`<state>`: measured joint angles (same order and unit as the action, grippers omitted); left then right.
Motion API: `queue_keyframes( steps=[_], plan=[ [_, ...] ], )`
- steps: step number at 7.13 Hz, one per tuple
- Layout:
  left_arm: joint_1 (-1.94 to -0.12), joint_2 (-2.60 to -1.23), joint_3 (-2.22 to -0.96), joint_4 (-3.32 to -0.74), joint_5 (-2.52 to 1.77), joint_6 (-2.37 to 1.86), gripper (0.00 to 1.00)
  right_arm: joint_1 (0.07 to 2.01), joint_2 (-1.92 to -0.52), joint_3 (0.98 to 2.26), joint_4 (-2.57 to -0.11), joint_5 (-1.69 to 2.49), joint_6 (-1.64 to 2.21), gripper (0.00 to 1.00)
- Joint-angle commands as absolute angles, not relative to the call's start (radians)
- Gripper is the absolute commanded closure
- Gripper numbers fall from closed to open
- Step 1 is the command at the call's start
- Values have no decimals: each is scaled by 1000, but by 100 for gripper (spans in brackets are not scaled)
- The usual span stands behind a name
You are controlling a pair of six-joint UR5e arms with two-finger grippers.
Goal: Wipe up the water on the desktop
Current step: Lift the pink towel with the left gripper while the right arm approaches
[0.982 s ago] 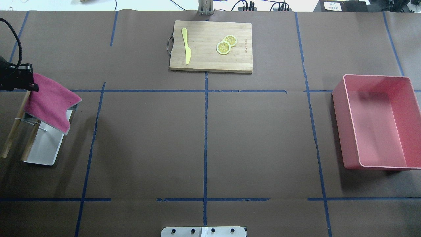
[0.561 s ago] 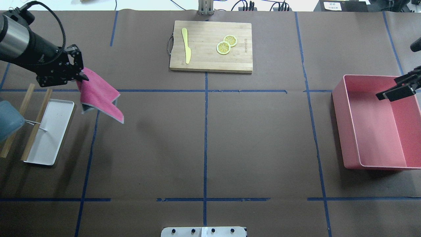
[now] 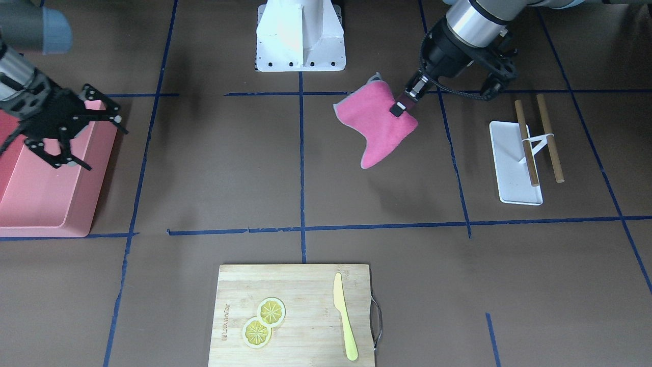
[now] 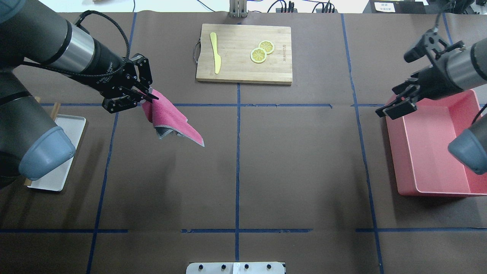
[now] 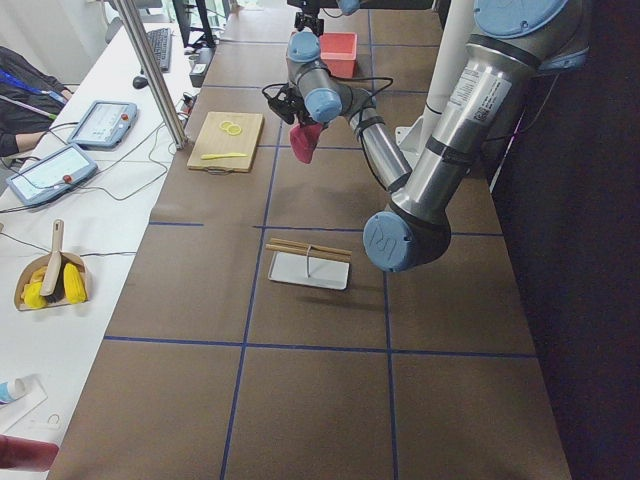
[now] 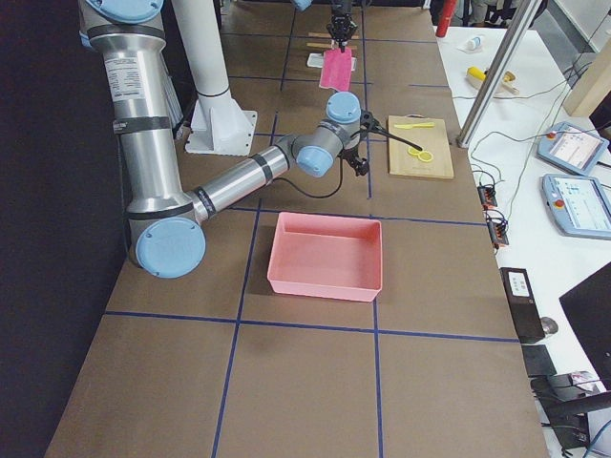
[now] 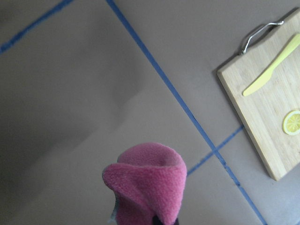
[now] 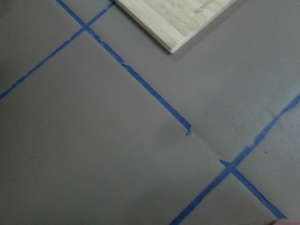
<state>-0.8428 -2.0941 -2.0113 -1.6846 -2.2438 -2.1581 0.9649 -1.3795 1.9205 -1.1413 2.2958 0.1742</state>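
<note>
- Leaving behind, at far left, the white tray (image 4: 74, 129) and its two wooden rods (image 3: 521, 122), where the cloth lay draped a second ago; half covered now by the left arm's elbow in the overhead view.
- Carried well to the right of where it was 0.6 s ago: left gripper (image 4: 151, 97), clamped on the top edge of the pink cloth (image 4: 171, 118), now past the first lengthwise blue tape line.
- Hanging bunched and folded below the fingers, grey backing showing at the lower hem (clear of the surface in the left side view).
- Lying under all of it: desktop (image 4: 296, 163), matte brown, gridded in blue tape.
- Unmoved at the far edge: wooden cutting board (image 4: 236, 64), yellow knife (image 4: 215, 53), two lemon slices (image 4: 258, 55).
- Burned along the board's right side, a brand mark (image 4: 284, 53), too small to read; pale lettering on the left arm's black wrist, likewise illegible.
- Reaching farther in from the right edge than 0.6 s ago: right gripper (image 4: 385, 102), fingers spread apart and holding nothing, above the far-left corner of the bin.
- Staying put at far right: pink bin (image 4: 397, 163).
</note>
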Motion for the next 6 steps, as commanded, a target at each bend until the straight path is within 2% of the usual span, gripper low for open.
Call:
queue_keyframes(
  steps=[1, 3, 5, 6],
  plan=[
    [-807, -2152, -2005, -1689, -2241, -2287, 99, 846, -1223, 1919, -1141, 2244, 219, 1],
    [-795, -2183, -1975, -1748, -2231, -2414, 98, 746, -1126, 1928, -1141, 2180, 331, 0],
    [-795, -2236, -1881, -1824, -2188, -2552, 98, 645, -1103, 1969, -1141, 2067, 345, 0],
    [-795, -2247, -1873, -1825, -2187, -2565, 98, 602, -1097, 1982, -1141, 2021, 345, 0]
  ],
)
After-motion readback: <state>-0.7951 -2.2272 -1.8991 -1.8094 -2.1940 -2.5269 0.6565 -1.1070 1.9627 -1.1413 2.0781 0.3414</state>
